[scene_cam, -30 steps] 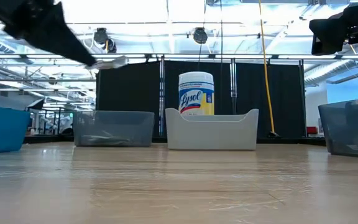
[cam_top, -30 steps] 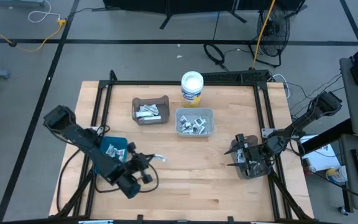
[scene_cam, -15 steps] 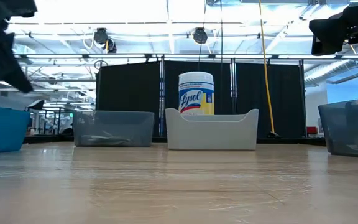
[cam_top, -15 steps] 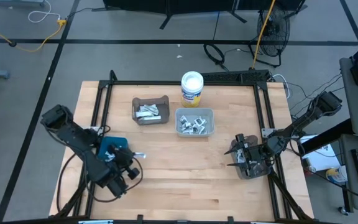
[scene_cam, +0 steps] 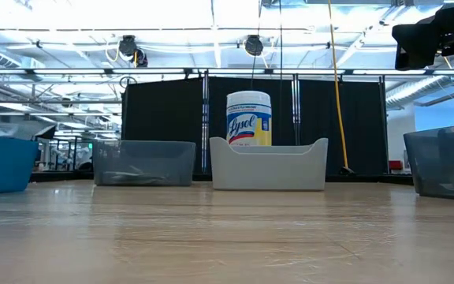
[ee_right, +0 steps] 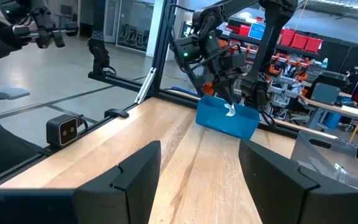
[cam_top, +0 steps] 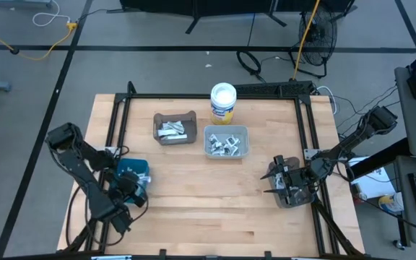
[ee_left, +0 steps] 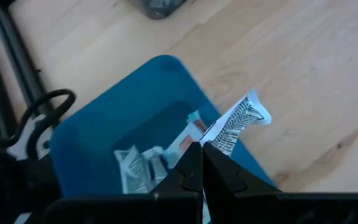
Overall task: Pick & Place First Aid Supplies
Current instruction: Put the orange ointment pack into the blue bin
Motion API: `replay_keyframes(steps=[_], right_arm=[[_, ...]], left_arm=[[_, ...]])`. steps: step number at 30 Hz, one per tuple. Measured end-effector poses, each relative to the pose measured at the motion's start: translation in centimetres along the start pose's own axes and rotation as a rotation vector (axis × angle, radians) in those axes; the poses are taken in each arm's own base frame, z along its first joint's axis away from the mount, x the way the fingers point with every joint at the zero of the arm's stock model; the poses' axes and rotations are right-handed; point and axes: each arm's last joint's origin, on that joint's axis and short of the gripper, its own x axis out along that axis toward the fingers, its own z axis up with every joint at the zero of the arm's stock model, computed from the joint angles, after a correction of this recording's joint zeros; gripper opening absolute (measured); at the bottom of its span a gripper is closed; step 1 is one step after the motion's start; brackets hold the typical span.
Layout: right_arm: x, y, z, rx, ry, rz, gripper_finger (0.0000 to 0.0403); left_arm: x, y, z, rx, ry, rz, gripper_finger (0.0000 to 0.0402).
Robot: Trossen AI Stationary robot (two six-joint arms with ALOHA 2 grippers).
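My left gripper (ee_left: 202, 149) is shut on a white packet with dark print (ee_left: 238, 118), one of the first aid supplies. It hangs over the right side of the blue bin (ee_left: 129, 118) at the table's left (cam_top: 131, 170). More packets (ee_left: 135, 168) lie in that bin. The right wrist view shows this gripper (ee_right: 229, 99) and its packet (ee_right: 230, 111) over the bin from afar. My right gripper (ee_right: 197, 180) stands open and level over the dark bin (cam_top: 292, 189) at the table's right edge, with nothing between its fingers. My left gripper pinches one end of the packet (ee_left: 215, 138) between its two fingertips. The fingers slant downward. The rest of the packet sticks out past the tips, lifted clear above the blue bin's rim.
A brown bin (cam_top: 174, 128) and a white bin (cam_top: 226, 141), both with packets, stand at the table's far middle. Behind them is a white round tub (cam_top: 223, 101). A black frame (cam_top: 208, 95) runs around the tabletop. Bare wood lies across the near middle.
My left gripper has swung with the packet from over the bare wood toward the table's left edge and now hangs over the blue bin. It has rolled and tipped about as it went, and it has left the low view. The packet stays pinched and clear.
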Motion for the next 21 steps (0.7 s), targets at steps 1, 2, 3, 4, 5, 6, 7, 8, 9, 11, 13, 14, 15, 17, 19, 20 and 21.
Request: replay_keyframes(steps=[1,2,3,4,5,6,7,8,9,11,13,14,15,17,19,20,21], right_arm=[[0.0,0.0,0.0,0.000,0.000,0.000,0.0212],[0.0,0.0,0.0,0.000,0.000,0.000,0.0212],[0.0,0.0,0.0,0.000,0.000,0.000,0.0212],[0.0,0.0,0.0,0.000,0.000,0.000,0.0212],[0.0,0.0,0.0,0.000,0.000,0.000,0.0212],[0.0,0.0,0.0,0.000,0.000,0.000,0.0212],[0.0,0.0,0.0,0.000,0.000,0.000,0.0212],[0.0,0.0,0.0,0.000,0.000,0.000,0.0212],[0.0,0.0,0.0,0.000,0.000,0.000,0.0212],[0.0,0.0,0.0,0.000,0.000,0.000,0.0212],[0.0,0.0,0.0,0.001,0.000,0.000,0.0212],[0.0,0.0,0.0,0.001,-0.001,0.000,0.0212],[0.0,0.0,0.0,0.001,-0.001,0.000,0.0212],[0.0,0.0,0.0,0.002,-0.001,0.000,0.0212],[0.0,0.0,0.0,0.009,-0.001,0.000,0.0212],[0.0,0.0,0.0,0.009,-0.001,0.000,0.0212],[0.0,0.0,0.0,0.009,-0.001,0.000,0.0212]], left_arm=[[-0.1,0.2,-0.2,-0.003,-0.005,0.005,0.0001],[-0.2,0.4,-0.3,-0.009,-0.006,0.009,0.0002],[-0.4,0.5,-0.5,-0.015,-0.003,0.012,0.0002],[-0.5,0.6,-0.7,-0.019,0.001,0.014,0.0001],[-0.6,0.8,-0.9,-0.024,0.005,0.017,0.0001],[-0.7,0.9,-1.0,-0.031,0.009,0.023,0.0001],[-0.7,1.1,-1.2,-0.037,0.012,0.030,0.0002],[-0.8,1.2,-1.3,-0.044,0.018,0.037,0.0001],[-0.9,1.4,-1.5,-0.048,0.026,0.043,0.0001],[-1.1,1.6,-1.8,-0.059,0.050,0.065,0.0001],[-1.2,1.9,-2.1,-0.066,0.074,0.080,0.0002],[-1.3,1.9,-2.3,-0.072,0.080,0.080,0.0001],[-1.4,2.0,-2.4,-0.075,0.082,0.076,0.0001],[-1.5,2.1,-2.7,-0.087,0.084,0.068,0.0002],[-1.6,2.2,-2.8,-0.094,0.089,0.067,0.0002],[-1.6,2.2,-2.9,-0.093,0.092,0.064,0.0001],[-1.6,2.2,-3.0,-0.093,0.094,0.061,0.0001]])
